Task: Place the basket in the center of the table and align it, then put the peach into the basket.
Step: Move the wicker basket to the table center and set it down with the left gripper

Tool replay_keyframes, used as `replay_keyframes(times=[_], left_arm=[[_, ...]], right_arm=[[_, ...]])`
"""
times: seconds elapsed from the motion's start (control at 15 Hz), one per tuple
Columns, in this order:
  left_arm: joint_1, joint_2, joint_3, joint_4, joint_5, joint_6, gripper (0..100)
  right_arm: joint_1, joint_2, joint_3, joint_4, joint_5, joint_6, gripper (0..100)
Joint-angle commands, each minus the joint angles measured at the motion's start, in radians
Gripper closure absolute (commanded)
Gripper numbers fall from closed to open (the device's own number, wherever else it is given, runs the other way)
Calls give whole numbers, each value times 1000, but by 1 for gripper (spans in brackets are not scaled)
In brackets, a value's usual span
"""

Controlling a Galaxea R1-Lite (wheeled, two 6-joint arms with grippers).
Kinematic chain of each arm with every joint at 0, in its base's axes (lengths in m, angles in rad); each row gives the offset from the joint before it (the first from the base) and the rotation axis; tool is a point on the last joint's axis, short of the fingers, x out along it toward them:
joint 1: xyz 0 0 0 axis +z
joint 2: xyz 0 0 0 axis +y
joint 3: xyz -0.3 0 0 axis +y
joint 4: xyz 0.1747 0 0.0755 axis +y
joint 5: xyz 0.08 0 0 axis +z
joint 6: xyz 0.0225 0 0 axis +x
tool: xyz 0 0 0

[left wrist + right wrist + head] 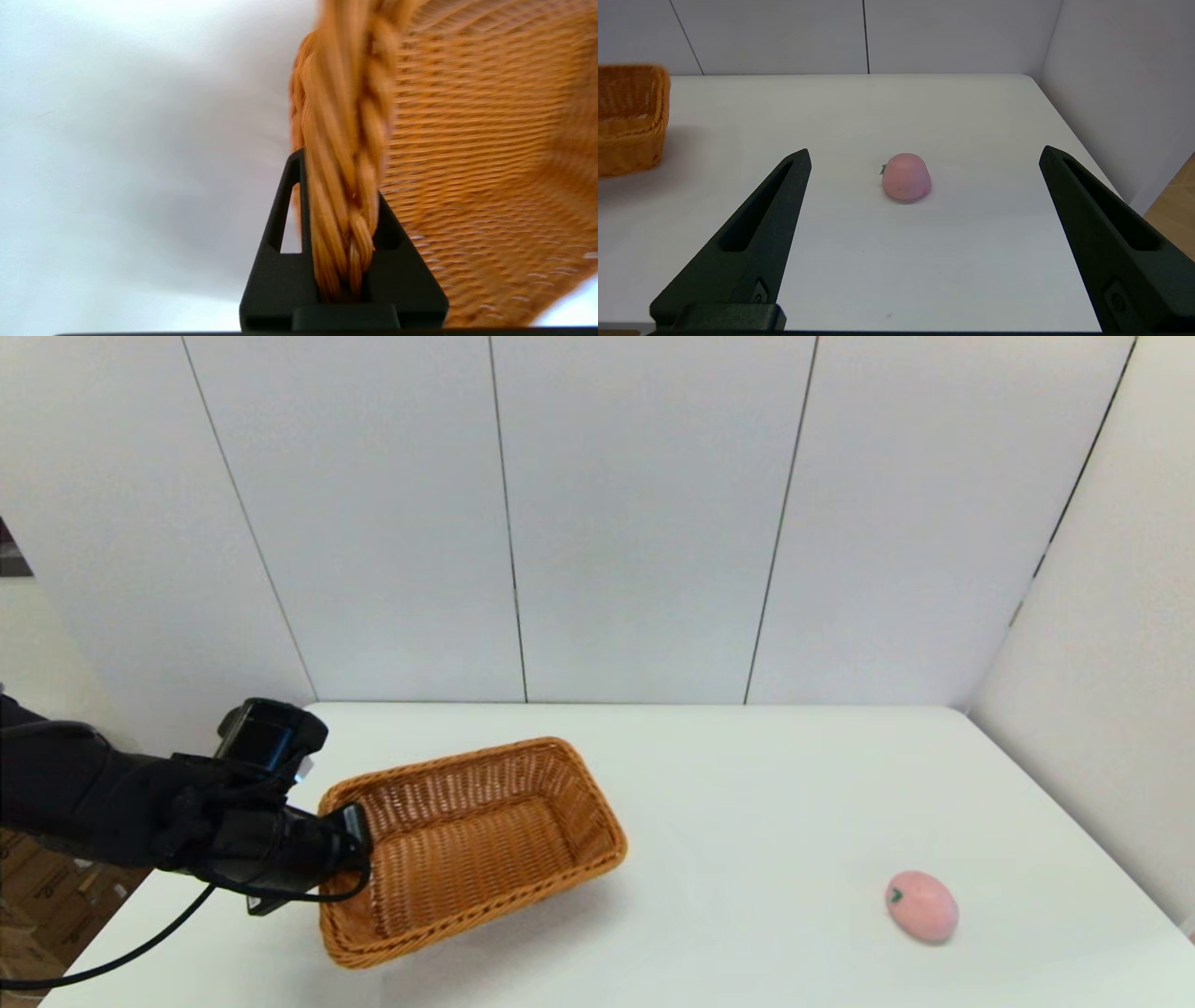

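On the table (747, 775), left claw (343, 233) pinches one basket (476, 840); right claw (924, 233) spread near one peach (922, 906).

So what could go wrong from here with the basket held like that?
1. The left tool pinches only one short end of the basket rim, so the basket hangs tilted and could slip or swing.
2. It is skewed to the table edges and may land misaligned.
3. The peach is rounded, lies near the right edge, and could roll if nudged.

No readable text.
No labels, brands, numbers or signs legible on the basket (467, 845), peach (921, 905), tabletop (766, 784) or wall panels in any view.
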Motion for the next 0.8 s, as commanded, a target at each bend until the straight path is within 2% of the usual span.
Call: replay_keyframes(times=[0.07, 0.47, 0.8], left_arm=[[-155, -82, -118, 36, -17, -4, 100], [-289, 65, -280, 51, -60, -1, 100], [-301, 188, -305, 39, -97, 35, 100]], right_arm=[[0, -2, 1, -2, 0, -2, 0], [0, -2, 1, -3, 2, -8, 0], [0, -2, 1, -2, 0, -11, 0]])
